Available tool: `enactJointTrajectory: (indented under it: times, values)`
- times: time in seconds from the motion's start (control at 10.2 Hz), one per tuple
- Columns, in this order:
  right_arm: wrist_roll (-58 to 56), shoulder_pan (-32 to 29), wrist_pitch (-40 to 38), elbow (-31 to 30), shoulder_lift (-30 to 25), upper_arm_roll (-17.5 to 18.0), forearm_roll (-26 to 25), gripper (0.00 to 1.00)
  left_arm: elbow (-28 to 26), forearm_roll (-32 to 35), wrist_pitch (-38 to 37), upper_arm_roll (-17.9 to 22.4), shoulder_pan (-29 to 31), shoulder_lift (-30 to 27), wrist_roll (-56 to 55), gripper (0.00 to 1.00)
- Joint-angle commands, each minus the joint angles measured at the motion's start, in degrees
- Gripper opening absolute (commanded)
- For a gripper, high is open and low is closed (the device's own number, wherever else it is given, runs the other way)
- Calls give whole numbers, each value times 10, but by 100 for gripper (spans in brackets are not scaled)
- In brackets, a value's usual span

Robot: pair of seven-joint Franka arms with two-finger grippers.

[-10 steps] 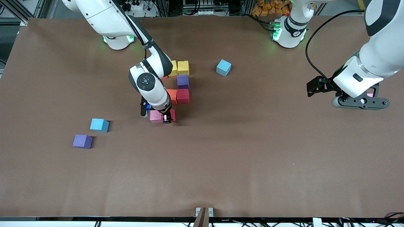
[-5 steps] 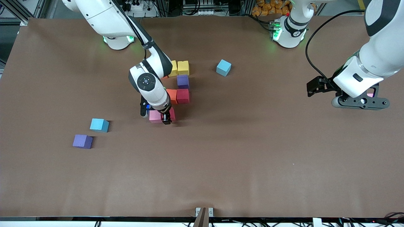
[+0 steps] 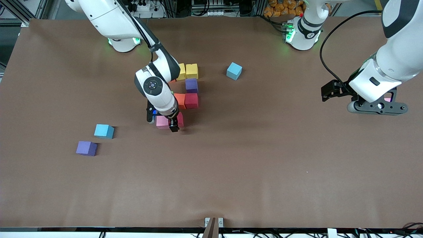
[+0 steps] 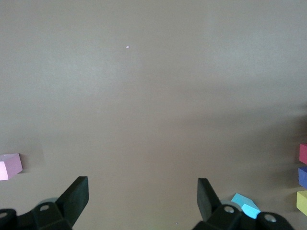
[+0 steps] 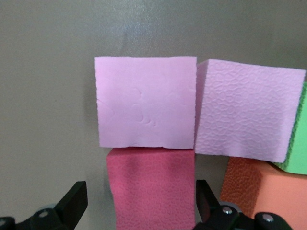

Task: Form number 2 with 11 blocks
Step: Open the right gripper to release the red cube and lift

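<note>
Over the red block (image 5: 151,189), the right gripper (image 3: 164,124) is spreading its jaws and should be lifting straight up, while the left gripper (image 4: 143,196) is waiting apart, jaws spread.

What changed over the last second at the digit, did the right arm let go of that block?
Yes. The right gripper opened off the red block it had set beside the pink blocks and lifted slightly. The left gripper waits open over bare table; the loose light blue and purple blocks stayed put.
</note>
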Motion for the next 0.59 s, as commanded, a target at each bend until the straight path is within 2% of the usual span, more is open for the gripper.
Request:
enactJointTrajectory:
  times: [0.0,0.49]
  values:
    - [24,-2,-5,-1,-9,4,-14,100,1,-10,1,0,1,-3,-1,100]
    - [36,6,-57,10,-12,8,-13,100,1,-10,1,-1,2,-3,0,100]
